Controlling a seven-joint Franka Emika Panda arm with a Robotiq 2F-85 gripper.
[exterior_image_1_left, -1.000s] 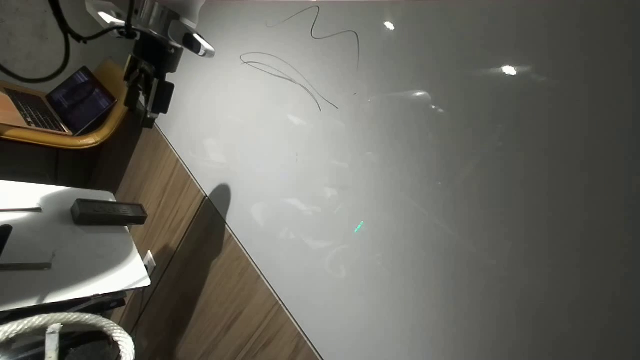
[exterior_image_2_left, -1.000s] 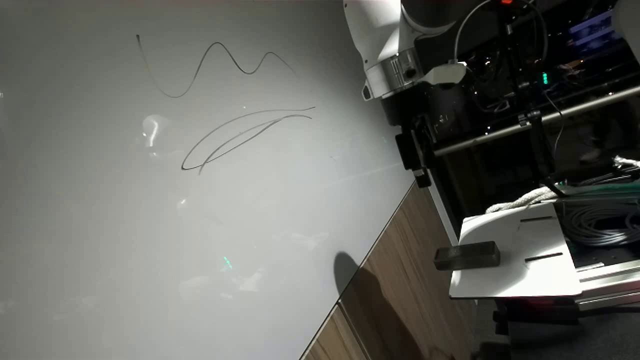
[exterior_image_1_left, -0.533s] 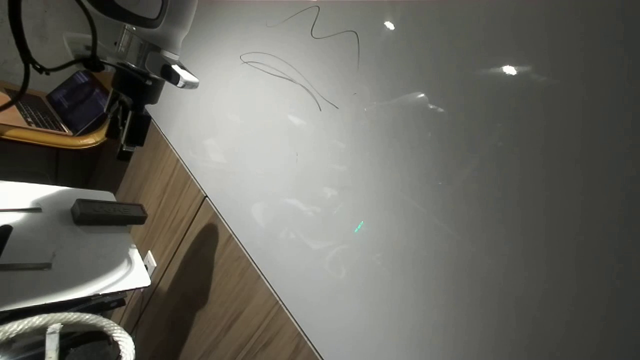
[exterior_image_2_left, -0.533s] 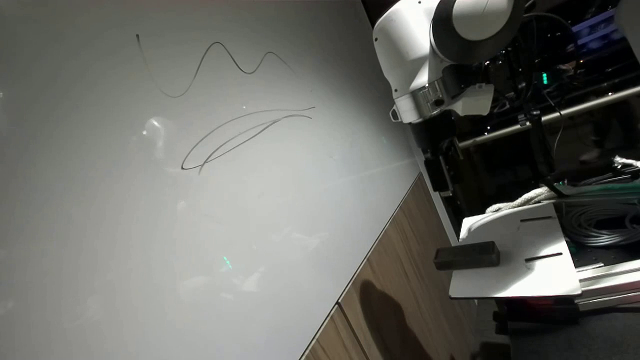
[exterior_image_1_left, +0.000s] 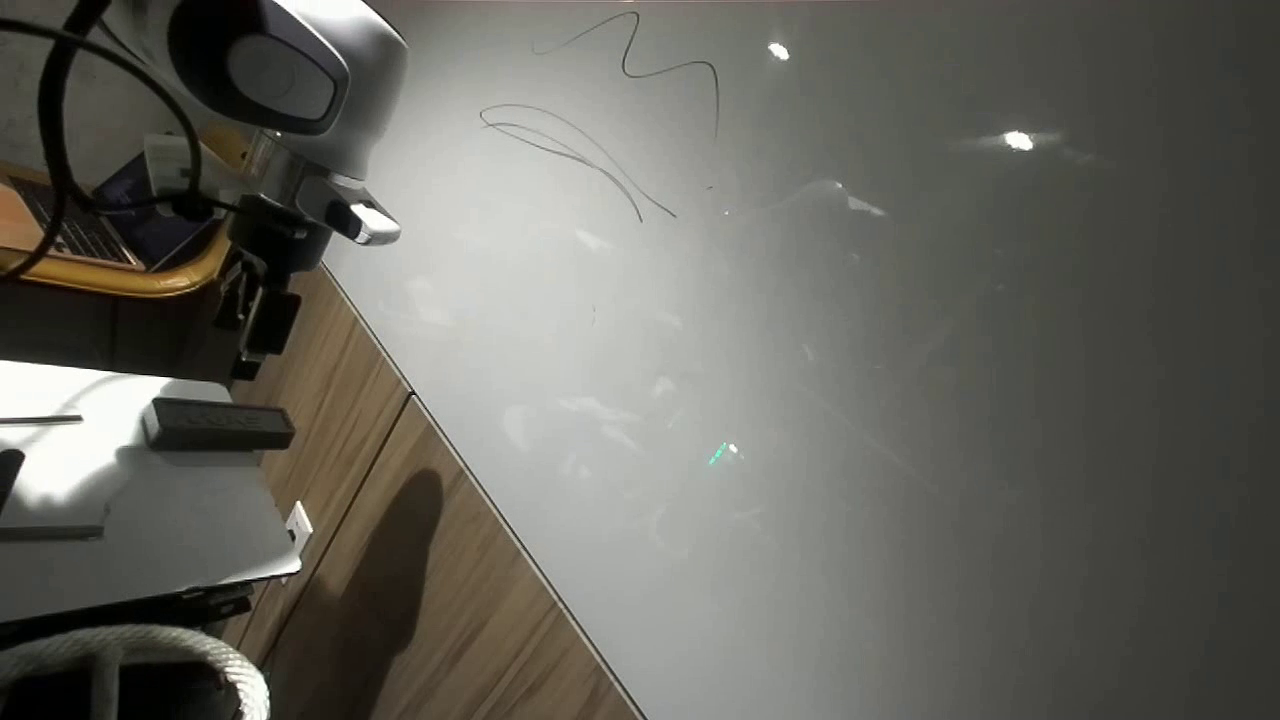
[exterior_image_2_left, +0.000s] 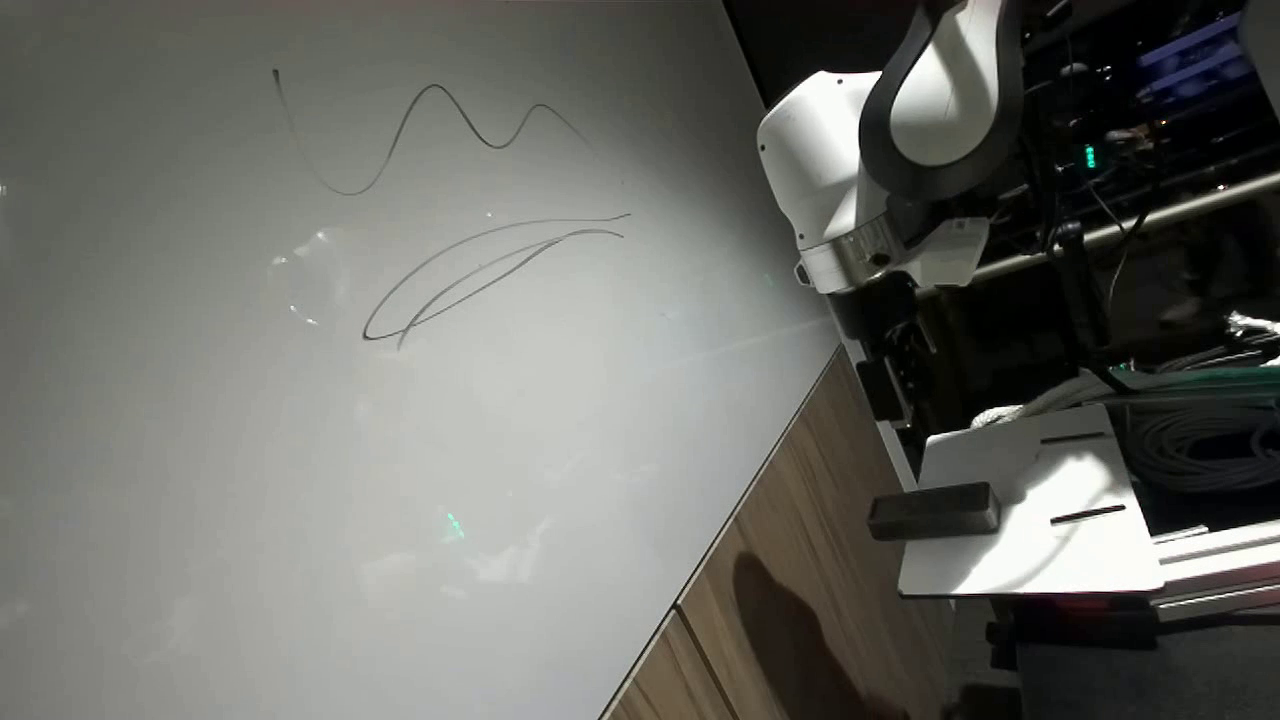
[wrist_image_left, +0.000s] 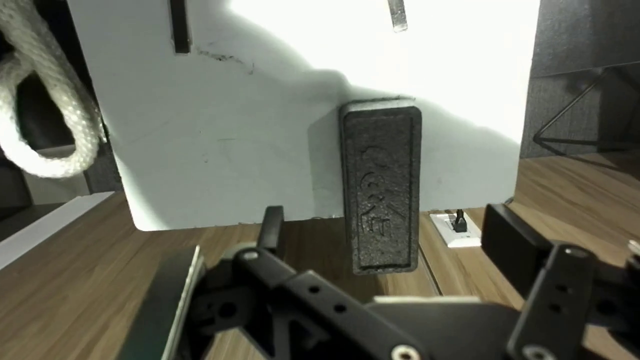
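A glossy grey board (exterior_image_2_left: 250, 500) fills much of both exterior views, marked with a wavy dark line (exterior_image_2_left: 497, 147) and a looped scrawl (exterior_image_2_left: 412, 324); its long slanting edge meets wood-grain panels (exterior_image_1_left: 500, 620). My gripper (wrist_image_left: 392, 237) shows just past that edge, fingers (wrist_image_left: 515, 245) spread wide. In the wrist view I see a dark block (wrist_image_left: 382, 190) between them, with a similar gap of view on either side; in both exterior views the fingertips stop short of it, near but apart.

The block lies on a white plate (wrist_image_left: 240, 140), one end jutting past the plate's near edge, so part of its length overhangs. Its face carries raised lettering (wrist_image_left: 377, 197) that I can't read reliably. From my wrist camera, the plate runs farther to the left of the block than to the right, and two dark slots (wrist_image_left: 180, 25) sit toward its far side.

Farther out, a loop of white rope (wrist_image_left: 77, 112) shows just beside the plate's left edge, and a white outlet (wrist_image_left: 460, 239) appears past the near edge, right of the block. In an exterior view, a coiled cable (exterior_image_2_left: 1190, 465) sits beside the plate; a laptop (exterior_image_1_left: 95, 240) rests on a yellow chair (exterior_image_1_left: 160, 287).
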